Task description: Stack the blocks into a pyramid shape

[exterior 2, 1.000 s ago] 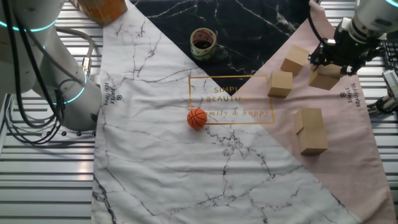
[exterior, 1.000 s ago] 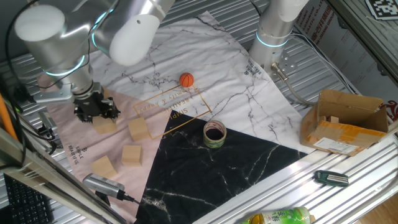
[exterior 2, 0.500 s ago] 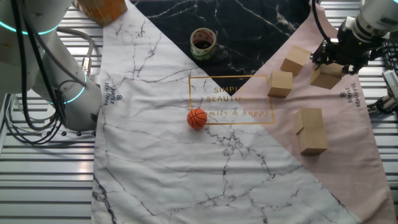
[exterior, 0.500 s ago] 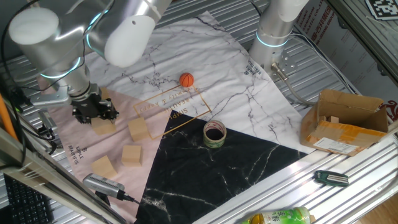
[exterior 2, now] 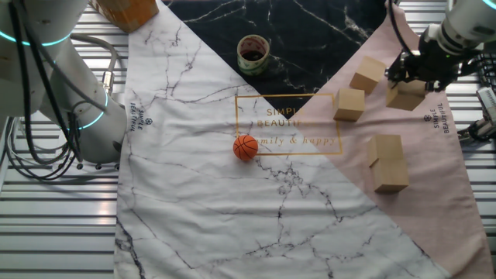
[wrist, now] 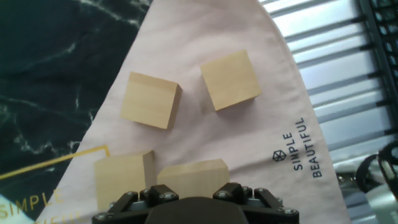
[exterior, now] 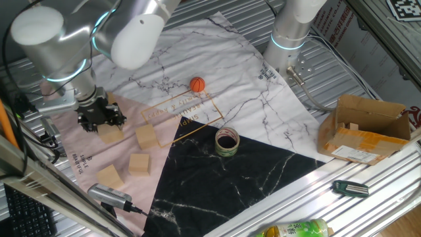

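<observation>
Several light-tan wooden blocks lie flat and unstacked on the pink corner of the cloth. My gripper [exterior: 100, 122] [exterior 2: 419, 77] hangs low over one block [exterior: 110, 132] [exterior 2: 406, 95] [wrist: 191, 176], which rests on the cloth; the jaws look spread and hold nothing. Close beside it lies a second block [exterior: 146, 136] [exterior 2: 349, 104] [wrist: 123, 180]. Two more, one block [exterior: 139, 163] [wrist: 151, 99] and another block [exterior: 110, 176] [wrist: 230, 79], lie farther out. A touching pair of blocks [exterior 2: 387, 161] sits on the other side of the gripper. In the hand view four blocks show beyond the gripper's body [wrist: 196, 208].
An orange ball [exterior: 197, 84] [exterior 2: 246, 147] rests mid-cloth and a tape roll [exterior: 226, 141] [exterior 2: 253, 51] stands on the black marble part. A cardboard box [exterior: 365, 128], a bottle [exterior: 293, 230] and a second arm's base [exterior: 289, 39] stand around the edges.
The arm and gripper shifted slightly left over the block and then held. None of the blocks moved.
</observation>
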Motion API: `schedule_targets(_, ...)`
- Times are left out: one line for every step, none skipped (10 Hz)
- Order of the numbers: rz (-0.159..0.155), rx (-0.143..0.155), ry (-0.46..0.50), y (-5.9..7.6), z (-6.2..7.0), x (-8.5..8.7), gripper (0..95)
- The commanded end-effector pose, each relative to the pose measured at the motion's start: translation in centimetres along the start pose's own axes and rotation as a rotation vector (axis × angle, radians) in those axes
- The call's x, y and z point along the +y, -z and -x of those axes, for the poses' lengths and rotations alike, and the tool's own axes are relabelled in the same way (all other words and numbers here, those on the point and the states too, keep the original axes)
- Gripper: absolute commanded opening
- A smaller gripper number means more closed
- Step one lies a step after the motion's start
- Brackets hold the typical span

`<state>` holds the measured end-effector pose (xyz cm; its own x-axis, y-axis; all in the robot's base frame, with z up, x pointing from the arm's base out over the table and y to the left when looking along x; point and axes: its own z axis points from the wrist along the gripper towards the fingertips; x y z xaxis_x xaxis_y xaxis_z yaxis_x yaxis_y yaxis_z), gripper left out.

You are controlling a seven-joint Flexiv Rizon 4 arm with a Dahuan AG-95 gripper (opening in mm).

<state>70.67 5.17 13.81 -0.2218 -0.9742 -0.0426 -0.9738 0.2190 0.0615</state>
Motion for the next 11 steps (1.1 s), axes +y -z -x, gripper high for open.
schedule_targets(0.001, 0.016, 0.008, -0.05, -0.04, 0.12, 0.0)
schedule_targets(0.002, 0.019, 0.006, -0.05, -0.04, 0.12, 0.0)
schedule_targets(0.003, 0.020, 0.012, -0.05, -0.04, 0.12, 0.0)
schedule_targets(0.005, 0.019, 0.025, -0.05, -0.04, 0.12, 0.0)
schedule_targets(0.006, 0.021, 0.036, -0.05, -0.04, 0.12, 0.0)
schedule_targets(0.007, 0.027, 0.040, -0.06, -0.06, 0.12, 0.0)
schedule_targets(0.006, 0.032, 0.038, -0.07, -0.08, 0.13, 0.0)
schedule_targets(0.006, 0.034, 0.033, -0.08, -0.08, 0.12, 0.0)
schedule_targets(0.006, 0.034, 0.033, -0.08, -0.08, 0.12, 0.0)
schedule_targets(0.006, 0.034, 0.032, -0.08, -0.08, 0.12, 0.0)
schedule_targets(0.003, 0.035, 0.029, -0.08, -0.08, 0.12, 0.0)
